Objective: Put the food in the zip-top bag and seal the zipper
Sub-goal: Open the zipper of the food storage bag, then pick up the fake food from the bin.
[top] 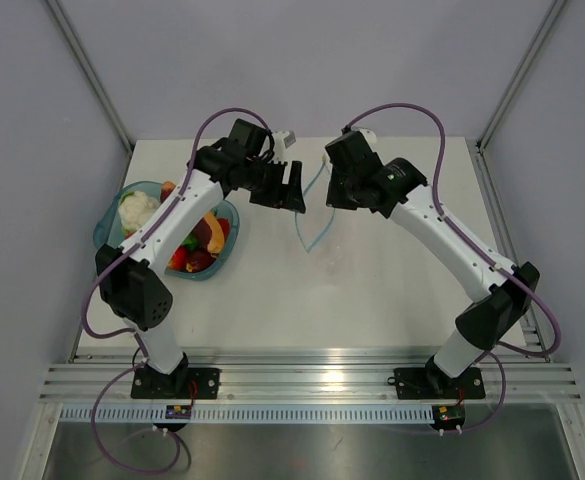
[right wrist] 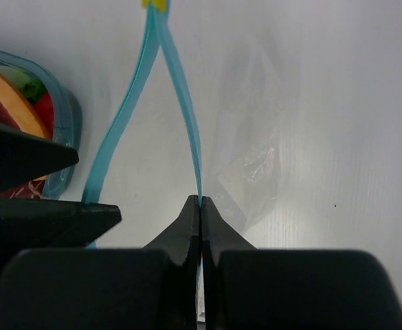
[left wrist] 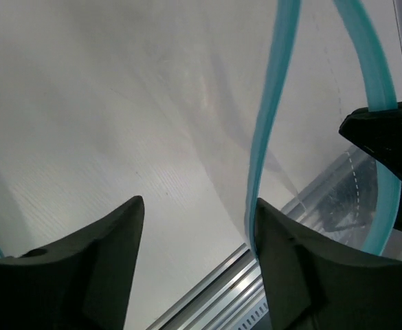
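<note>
The zip-top bag hangs clear and thin between my two grippers over the middle of the table. Its zipper is parted into two teal strips that meet at a yellow end. My right gripper is shut on the right strip. My left gripper is open, and the other zipper strip runs down against the inner side of its right finger. The food lies in a teal bowl to the left: red, orange and dark pieces. In the top view the left gripper and right gripper face each other across the bag's mouth.
A white cauliflower-like piece also lies in the bowl. The bowl's rim is to the left of my left gripper's fingers. An aluminium rail runs along the near table edge. Grey walls enclose the table.
</note>
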